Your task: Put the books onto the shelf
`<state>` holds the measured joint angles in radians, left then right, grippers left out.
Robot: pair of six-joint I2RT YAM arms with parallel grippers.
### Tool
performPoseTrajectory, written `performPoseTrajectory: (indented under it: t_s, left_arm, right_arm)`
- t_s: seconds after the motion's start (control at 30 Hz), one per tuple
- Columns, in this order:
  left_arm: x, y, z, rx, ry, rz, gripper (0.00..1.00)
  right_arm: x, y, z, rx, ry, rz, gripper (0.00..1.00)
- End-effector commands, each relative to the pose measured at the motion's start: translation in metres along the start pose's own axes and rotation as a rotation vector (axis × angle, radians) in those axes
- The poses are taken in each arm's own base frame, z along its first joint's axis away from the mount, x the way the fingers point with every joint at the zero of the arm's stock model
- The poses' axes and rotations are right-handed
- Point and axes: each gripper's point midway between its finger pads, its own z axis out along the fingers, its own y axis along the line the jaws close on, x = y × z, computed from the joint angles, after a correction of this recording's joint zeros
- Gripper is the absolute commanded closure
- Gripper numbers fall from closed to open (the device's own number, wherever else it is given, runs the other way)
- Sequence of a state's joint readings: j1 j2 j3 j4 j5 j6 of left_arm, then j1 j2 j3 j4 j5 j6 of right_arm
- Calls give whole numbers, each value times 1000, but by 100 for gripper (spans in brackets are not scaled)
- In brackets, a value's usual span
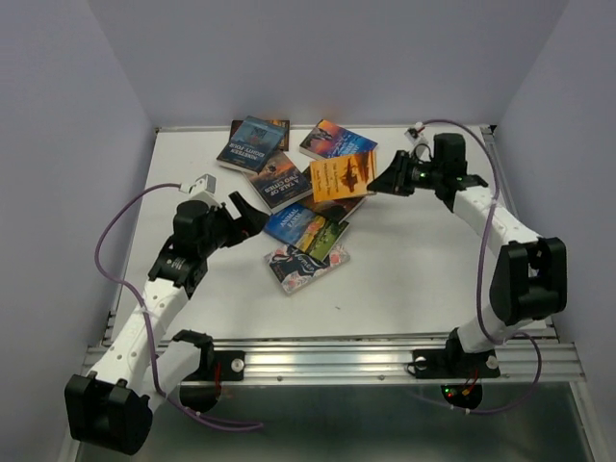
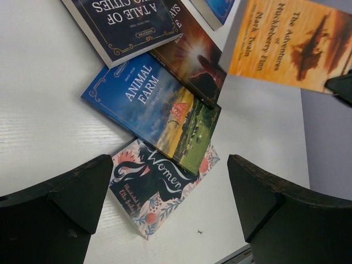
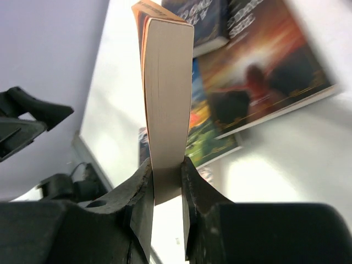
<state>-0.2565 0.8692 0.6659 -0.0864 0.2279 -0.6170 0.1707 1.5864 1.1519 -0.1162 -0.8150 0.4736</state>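
White tabletop (image 1: 423,269), centre frame: right gripper (image 3: 166,171) pinches the glossy orange paperback (image 1: 344,175) by one edge. Shallow hold, so it could pivot and drop. Left gripper (image 2: 170,165) gapes empty.

The right gripper (image 3: 166,177) is pinching an orange book (image 3: 168,82) by its page edge. More books (image 3: 264,77) are lying on the table (image 3: 308,165) behind.

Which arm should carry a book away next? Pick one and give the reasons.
Right. The right gripper is shut on the orange glossy paperback, holding it raised on edge. The left gripper is open and empty, merely pointed at the navy flowered paperback lying flat.
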Motion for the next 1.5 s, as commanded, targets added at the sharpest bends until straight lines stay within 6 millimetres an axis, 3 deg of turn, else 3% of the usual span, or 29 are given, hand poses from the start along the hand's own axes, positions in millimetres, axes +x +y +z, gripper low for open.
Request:
performPoseTrajectory:
  t_s: [0.0,0.1,0.13,0.17,0.2,0.23,0.27,0.3,0.33,0.37,0.43,0.47,0.53,0.73,0.8,0.83,0.9,0.97,1.0,1.1,1.13,1.23,1.33,1.37,1.47]
  left_arm:
    - [-24,-21,5,58,-54,49,1]
    - [-25,-23,9,60,-42,57,1]
    - [-26,-24,12,61,-34,60,1]
    - [-26,-25,13,65,-29,66,1]
    - [-25,-24,15,65,-22,67,1]
    - [-25,-24,17,64,-18,68,1]
    - [-26,-25,17,65,-17,69,1]
    - [-25,-25,20,65,-10,73,1]
    - [-25,-25,20,64,-7,75,1]
    - [-25,-27,21,70,-2,79,1]
    - [-24,-25,23,67,7,81,1]
    - [-23,-26,24,69,12,80,1]
    - [-21,-26,26,74,29,80,1]
    - [-16,-24,31,67,71,90,1]
    - [-14,-22,35,55,84,93,1]
    - [-13,-22,36,55,90,91,1]
    - [-12,-22,39,61,105,89,1]
    - [-8,-22,44,70,132,92,1]
    - [-8,-24,44,76,132,93,1]
    - [-5,-20,51,67,150,102,1]
    - [-4,-18,54,62,157,105,1]
    - [-2,-16,60,56,174,103,1]
    - [-2,-18,65,67,191,105,1]
    - [-3,-19,67,71,190,107,1]
    - [-4,-20,71,76,195,106,1]
  right_arm:
    - [-23,-6,-40,108,27,-146,99]
    - [-49,-33,-68,227,-18,-226,99]
    - [-58,-54,-83,262,-3,-361,99]
    - [-47,-60,-94,276,68,-364,99]
    - [-70,-63,-110,338,51,-437,99]
    - [-73,-62,-113,337,81,-479,99]
    - [-75,-80,-121,365,141,-567,99]
    - [-63,-81,-129,351,213,-561,99]
    - [-79,-73,-138,341,214,-636,99]
    - [-63,-81,-145,280,303,-645,99]
    - [-61,-73,-151,211,358,-711,99]
    - [-66,-82,-157,251,364,-747,99]
    - [-57,-87,-158,240,401,-767,99]
    - [-31,-131,-147,246,510,-667,99]
    - [-37,-141,-143,258,520,-634,98]
    - [-34,-157,-138,263,544,-602,96]
    - [-37,-170,-134,283,558,-581,94]
    - [-49,-189,-129,310,567,-594,89]
    - [-44,-198,-126,311,589,-576,88]
    - [-40,-224,-122,340,634,-557,68]
    - [-42,-229,-121,355,639,-551,56]
    - [-38,-246,-114,355,653,-526,44]
    - [-52,-261,-110,411,626,-540,30]
    - [-63,-264,-110,447,601,-550,29]
    - [-76,-259,-111,479,558,-560,22]
